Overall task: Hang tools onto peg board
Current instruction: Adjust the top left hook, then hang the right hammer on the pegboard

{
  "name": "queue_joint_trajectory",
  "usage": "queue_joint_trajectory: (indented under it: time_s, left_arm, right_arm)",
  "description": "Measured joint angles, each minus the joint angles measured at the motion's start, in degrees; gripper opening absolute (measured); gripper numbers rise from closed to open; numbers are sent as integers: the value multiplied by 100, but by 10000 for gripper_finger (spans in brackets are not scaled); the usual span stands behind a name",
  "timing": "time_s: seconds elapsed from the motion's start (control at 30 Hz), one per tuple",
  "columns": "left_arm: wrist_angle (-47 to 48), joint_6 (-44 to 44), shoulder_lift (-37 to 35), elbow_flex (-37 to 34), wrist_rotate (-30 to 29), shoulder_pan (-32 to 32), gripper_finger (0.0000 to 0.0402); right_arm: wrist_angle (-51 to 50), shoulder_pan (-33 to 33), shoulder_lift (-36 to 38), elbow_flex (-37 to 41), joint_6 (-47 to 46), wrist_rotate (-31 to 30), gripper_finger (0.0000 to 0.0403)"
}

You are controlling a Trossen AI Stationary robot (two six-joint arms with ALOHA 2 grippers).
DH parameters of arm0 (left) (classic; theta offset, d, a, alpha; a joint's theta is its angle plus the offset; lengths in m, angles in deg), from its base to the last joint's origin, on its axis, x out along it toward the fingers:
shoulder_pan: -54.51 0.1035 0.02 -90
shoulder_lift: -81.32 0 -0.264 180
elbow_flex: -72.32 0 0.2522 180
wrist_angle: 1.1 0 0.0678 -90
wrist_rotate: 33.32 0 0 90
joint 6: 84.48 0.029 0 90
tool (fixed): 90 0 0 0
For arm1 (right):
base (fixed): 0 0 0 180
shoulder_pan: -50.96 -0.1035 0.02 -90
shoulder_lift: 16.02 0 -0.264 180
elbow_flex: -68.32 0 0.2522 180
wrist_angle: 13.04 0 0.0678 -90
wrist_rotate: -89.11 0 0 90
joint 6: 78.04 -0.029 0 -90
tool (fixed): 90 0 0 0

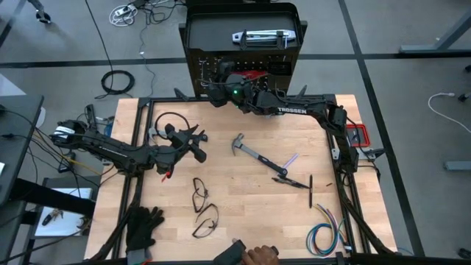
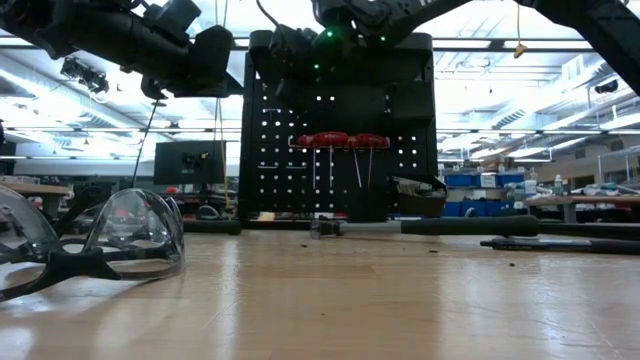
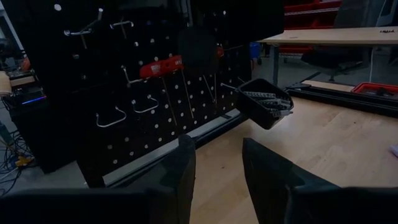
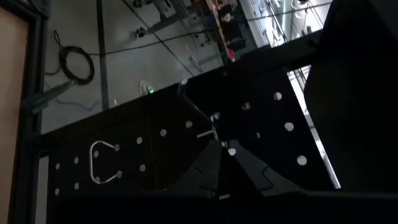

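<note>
Safety glasses point(image 2: 95, 245) sit closest to the low camera, on the table point(image 1: 243, 221). Peg board point(image 2: 340, 140) stands upright at the far table edge, widest thing here; red-handled screwdrivers point(image 2: 340, 142) hang on it in a row, small black bin point(image 3: 266, 104) with metal bits is clipped on near its lower corner, silver hooks point(image 3: 112, 118) beside. My right arm reaches across the back of the table, my right tool point(image 4: 219, 163) up against the board face, fingers together at a thin silver hook point(image 4: 199, 115); nothing visibly gripped between them. My left arm reaches in over the back half of the table's left side, my left tool point(image 3: 217, 165) hovering over the table, pointed at the board, fingers part-way apart, nothing between them. Hammer point(image 1: 257, 156) lies mid-table, head toward the board, handle running toward the right. Thin dark bar point(image 1: 310, 190) lies just beyond the handle's end. Black gloves point(image 1: 143, 224) at the near-left corner. Coloured wire bundle point(image 1: 327, 232) near-right. A person's hand point(image 1: 259, 255) at the near table edge.
</note>
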Motion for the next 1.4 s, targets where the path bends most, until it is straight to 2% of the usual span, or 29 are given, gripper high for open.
queue_joint_trajectory:
  time_s: [0.3,0.63,0.73,0.9,1.13,1.27,1.4]
  left_arm:
    - [-22,0,0,0,1,0,131]
    - [-24,0,2,-2,3,-2,131]
    - [-24,0,2,-2,3,-2,131]
    - [-18,0,2,-4,3,-2,131]
    - [23,141,2,-7,1,-2,131]
    - [154,281,2,-7,-58,-2,131]
    - [415,303,2,-7,-383,-2,131]
  right_arm:
    - [-128,-96,0,7,-35,-629,28]
    - [-302,-89,0,13,-306,-1030,50]
    - [-343,-77,-9,17,-369,-1031,78]
    - [-653,-86,33,17,-865,-744,149]
    - [-1381,-173,521,17,-1589,-556,235]
    - [-2167,-364,917,17,-2151,-520,266]
    - [-3398,-552,1350,97,-3362,-291,280]
